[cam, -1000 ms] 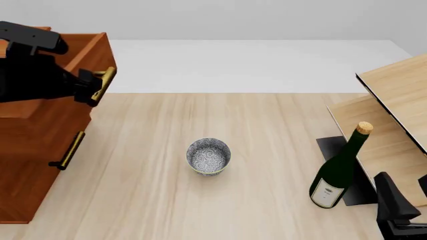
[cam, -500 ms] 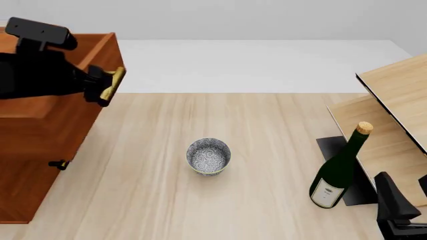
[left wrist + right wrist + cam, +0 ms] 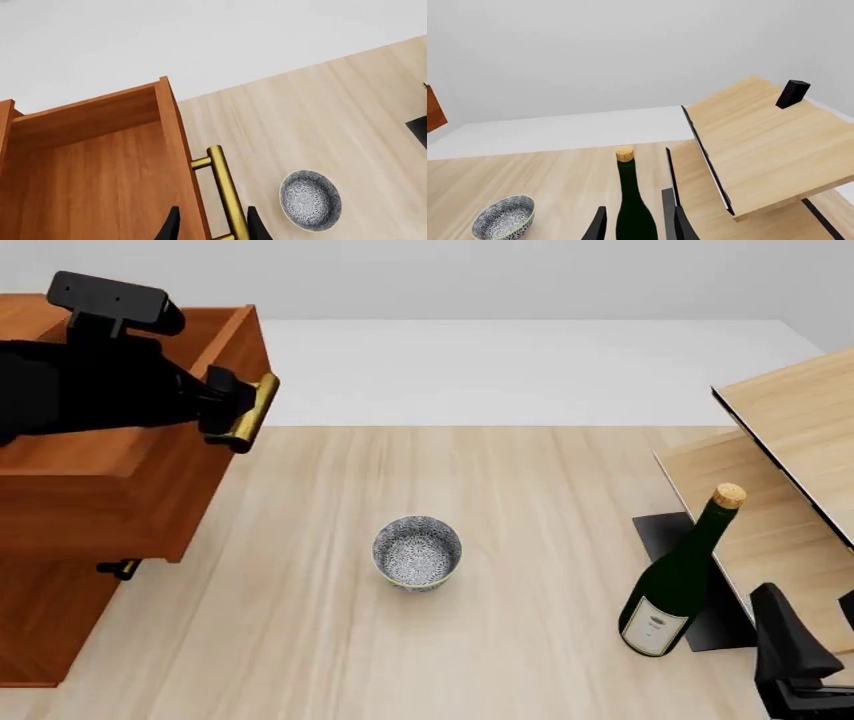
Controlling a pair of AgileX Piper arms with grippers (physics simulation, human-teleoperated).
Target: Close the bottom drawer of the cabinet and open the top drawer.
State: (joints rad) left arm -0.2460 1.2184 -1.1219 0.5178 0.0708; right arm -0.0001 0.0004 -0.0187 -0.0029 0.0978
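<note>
Front view: the left gripper (image 3: 230, 410) pinched the top drawer (image 3: 127, 475) handle (image 3: 248, 412); opening was underway, needing further outward pull.

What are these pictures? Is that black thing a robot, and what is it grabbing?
Yes, it is a robot with two black arms at a pale wooden table, drawn by a computer. One picture looks down from above and behind the arms. The other two come from small cameras on each arm's wrist. The left gripper pinches the brass bar handle of the reddish-brown wooden top drawer, which sticks out of the cabinet. The right gripper holds nothing; it points at a dark green corked bottle. On the table also stand a small patterned bowl and a pale wood shelf unit.
</note>
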